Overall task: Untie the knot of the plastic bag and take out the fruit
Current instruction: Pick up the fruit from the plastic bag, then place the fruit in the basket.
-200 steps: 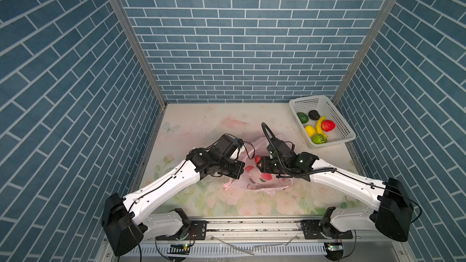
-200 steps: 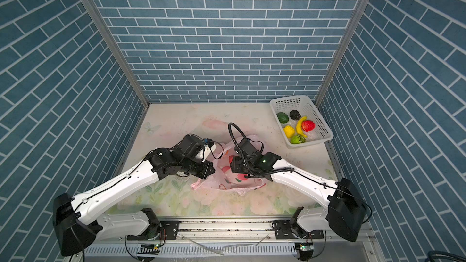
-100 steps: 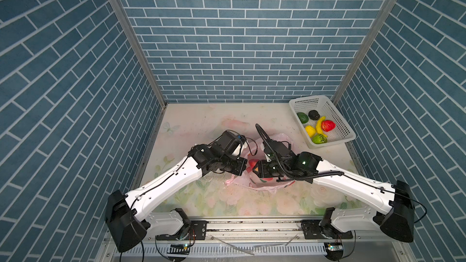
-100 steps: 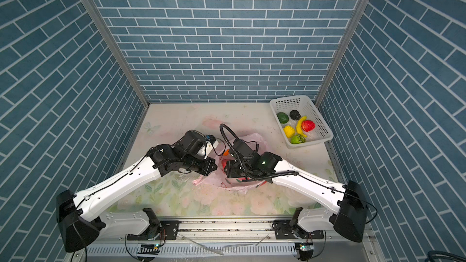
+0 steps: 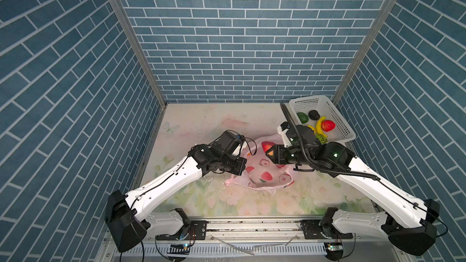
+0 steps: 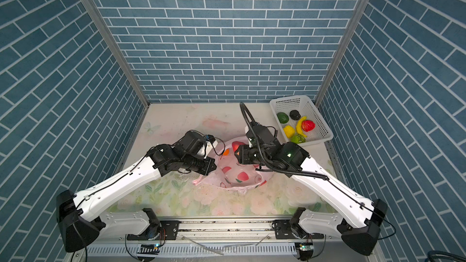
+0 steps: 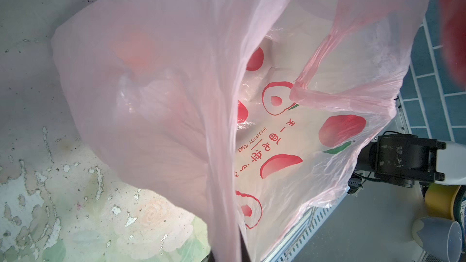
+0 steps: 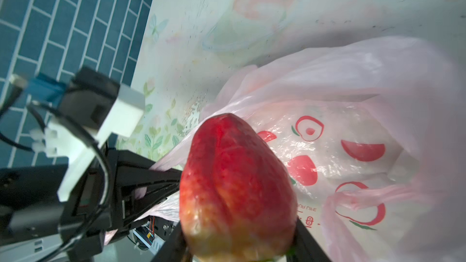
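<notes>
The right gripper [image 5: 268, 151] clasps a peach [image 8: 237, 187] above the open bag [image 5: 262, 175], its long axis in line with the gripper and its tip toward the left gripper [image 5: 242, 168], whose jaws pinch the bag's rim.

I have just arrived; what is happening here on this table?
The left gripper is shut on the rim of the pink plastic bag and holds its mouth open. The right gripper holds a red peach at the bag's opening. Several toy fruits lie in the white basket in the far right corner.
</notes>
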Robot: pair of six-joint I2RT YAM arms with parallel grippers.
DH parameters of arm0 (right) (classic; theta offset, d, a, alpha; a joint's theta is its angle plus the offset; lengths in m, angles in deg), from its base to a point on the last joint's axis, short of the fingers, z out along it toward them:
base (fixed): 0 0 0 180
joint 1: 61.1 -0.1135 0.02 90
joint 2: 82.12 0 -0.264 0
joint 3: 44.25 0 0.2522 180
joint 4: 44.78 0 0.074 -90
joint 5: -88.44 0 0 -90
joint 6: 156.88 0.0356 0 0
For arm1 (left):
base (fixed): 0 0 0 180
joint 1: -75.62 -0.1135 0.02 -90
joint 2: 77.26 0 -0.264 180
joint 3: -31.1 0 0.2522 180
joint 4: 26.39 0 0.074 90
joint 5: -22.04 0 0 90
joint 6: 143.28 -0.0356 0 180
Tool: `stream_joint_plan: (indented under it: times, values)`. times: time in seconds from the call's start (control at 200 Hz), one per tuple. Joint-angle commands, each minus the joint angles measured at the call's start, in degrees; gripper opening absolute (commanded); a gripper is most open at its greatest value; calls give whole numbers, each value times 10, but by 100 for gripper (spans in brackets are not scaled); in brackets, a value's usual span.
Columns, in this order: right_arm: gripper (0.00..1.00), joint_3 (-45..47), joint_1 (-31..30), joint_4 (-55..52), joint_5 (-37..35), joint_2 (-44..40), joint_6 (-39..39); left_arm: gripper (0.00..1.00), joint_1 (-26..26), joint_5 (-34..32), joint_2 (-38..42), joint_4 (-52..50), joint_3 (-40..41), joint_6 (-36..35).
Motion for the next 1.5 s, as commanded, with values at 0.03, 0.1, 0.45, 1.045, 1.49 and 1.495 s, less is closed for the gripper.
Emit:
stream_joint_plan:
  times: [0.03, 0.1, 0.45, 1.045, 1.49, 1.495]
  values:
    - [39, -35, 66, -47, 10, -12, -53, 0, -2, -3, -1, 2, -2, 4]
    - [39, -41, 102, -49, 10, -14, -69, 0, -2, -2, 0, 6, 0, 6]
    - [41, -32, 313, 7, 64, 23, -146, 0, -2, 0, 9, 10, 5, 7]
    - [41, -118, 537, 155, 135, 336, -208, 0, -1, 4, 27, 25, 23, 14]
    - [76, -168, 550, 151, 121, 399, -183, 0, -1, 2, 35, 20, 27, 18]
    - [76, -168, 550, 151, 121, 399, -183, 0, -1, 2, 36, 20, 27, 18]
